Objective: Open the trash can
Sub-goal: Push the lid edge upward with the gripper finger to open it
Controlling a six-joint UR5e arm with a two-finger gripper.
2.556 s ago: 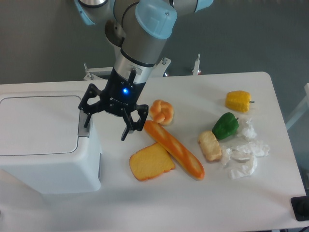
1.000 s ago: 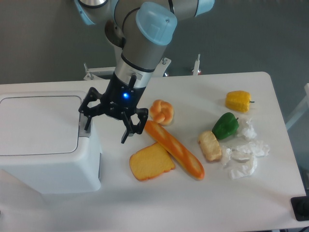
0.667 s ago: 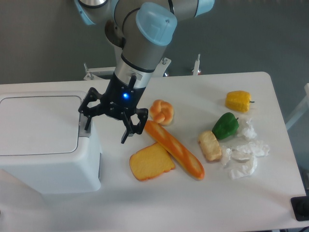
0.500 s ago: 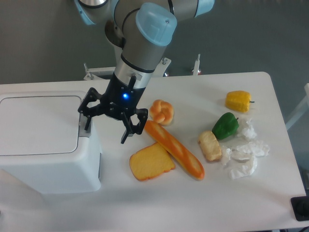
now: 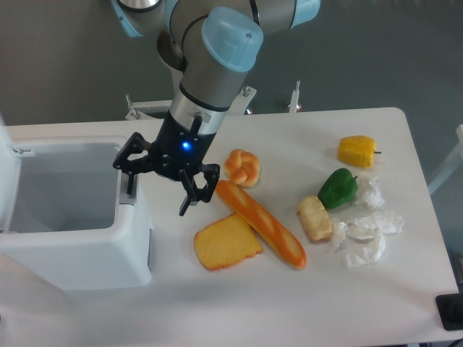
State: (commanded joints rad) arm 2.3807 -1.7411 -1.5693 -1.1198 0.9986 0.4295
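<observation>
White boxy trash can point(image 5: 79, 246) at left end of table point(image 5: 289, 303), lid swung upright at far left, hollow interior exposed; gripper point(image 5: 158, 189) beside its right rim, jaws spread, grasping nothing.

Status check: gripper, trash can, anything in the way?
Gripper open, one finger on the grey latch tab. Trash can open, lid swung up left. Nothing blocking; baguette close right.
</observation>
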